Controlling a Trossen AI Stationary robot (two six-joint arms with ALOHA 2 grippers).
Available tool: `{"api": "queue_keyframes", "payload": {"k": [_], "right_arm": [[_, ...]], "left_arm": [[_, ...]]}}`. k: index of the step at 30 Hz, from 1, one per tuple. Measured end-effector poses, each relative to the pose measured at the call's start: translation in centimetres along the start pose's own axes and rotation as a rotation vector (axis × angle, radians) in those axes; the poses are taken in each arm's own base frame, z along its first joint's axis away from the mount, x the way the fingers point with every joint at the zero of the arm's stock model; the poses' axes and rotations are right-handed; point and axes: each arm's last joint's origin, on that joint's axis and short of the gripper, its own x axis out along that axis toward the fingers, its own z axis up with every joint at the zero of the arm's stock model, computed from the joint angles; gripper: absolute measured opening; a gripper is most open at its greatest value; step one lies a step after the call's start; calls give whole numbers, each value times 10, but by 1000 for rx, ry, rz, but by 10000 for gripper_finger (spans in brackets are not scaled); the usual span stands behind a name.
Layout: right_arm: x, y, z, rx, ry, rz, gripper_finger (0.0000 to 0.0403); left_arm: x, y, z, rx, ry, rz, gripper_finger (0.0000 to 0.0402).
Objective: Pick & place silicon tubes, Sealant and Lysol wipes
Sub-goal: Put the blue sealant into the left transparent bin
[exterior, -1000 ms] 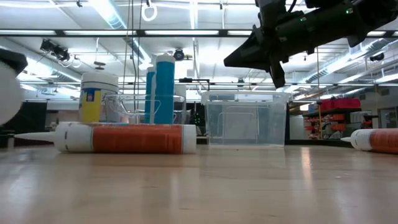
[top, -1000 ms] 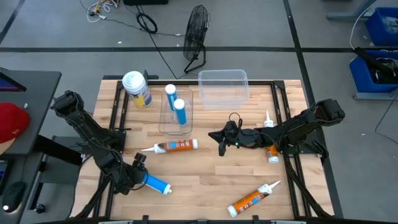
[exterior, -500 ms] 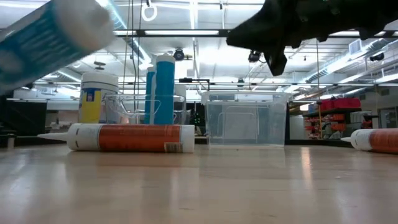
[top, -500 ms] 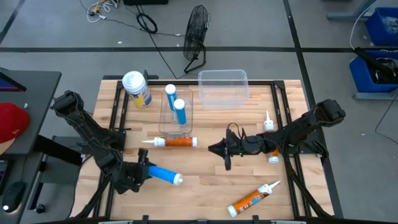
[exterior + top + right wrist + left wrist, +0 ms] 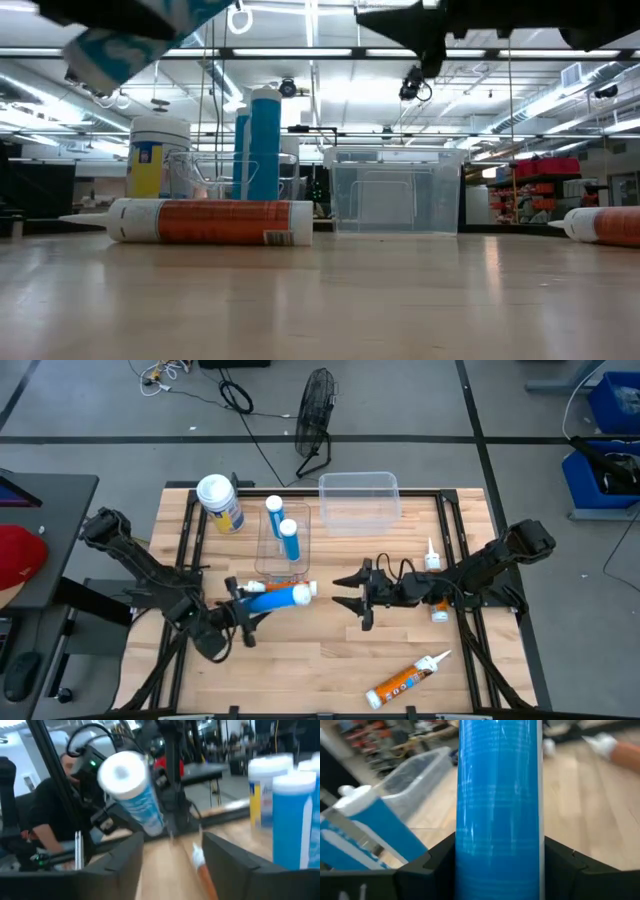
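Carrying a blue silicone tube (image 5: 272, 598) in my left jaws (image 5: 236, 614), clenched round its body, I have it off the worktop (image 5: 330, 650), lying nearly flat with its long axis across the worktop, white cap toward my right arm. It hangs just over the orange sealant cartridge (image 5: 205, 222), which lies on its side with its nozzle toward my left arm's side. The narrow clear bin (image 5: 283, 550) sits just beyond the tube toward the far edge, with two blue tubes upright in it; my guess is the tube must be tipped cap-up to join them. Left arm is much nearer that bin. The bigger clear tub (image 5: 359, 500) is at the far edge, nothing visible in it. Lysol wipes (image 5: 220, 503) stand upright at the far left corner, near the narrow bin.

My right jaws (image 5: 352, 591) are released, gripping nothing, mid-worktop, aimed at the tube's cap. Another sealant cartridge (image 5: 406, 680) lies diagonal near the front edge on my right arm's side, nozzle toward the right arm.
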Motion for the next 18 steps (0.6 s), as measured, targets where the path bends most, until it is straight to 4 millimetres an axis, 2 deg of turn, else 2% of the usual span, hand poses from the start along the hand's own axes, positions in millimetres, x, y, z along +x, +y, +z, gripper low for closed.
{"api": "queue_keyframes", "payload": {"k": [3,9,13,18], "right_arm": [[8,4,10,-18,-26,1,260],[38,13,21,-86,-57,-11,321],[59,14,21,-135,-61,-33,342],[77,10,29,-137,-129,-56,347]], "left_arm": [[10,5,10,-46,-36,53,217],[25,13,26,-109,-92,85,217],[30,16,30,-140,-107,94,217],[33,18,30,-151,-106,97,217]]}}
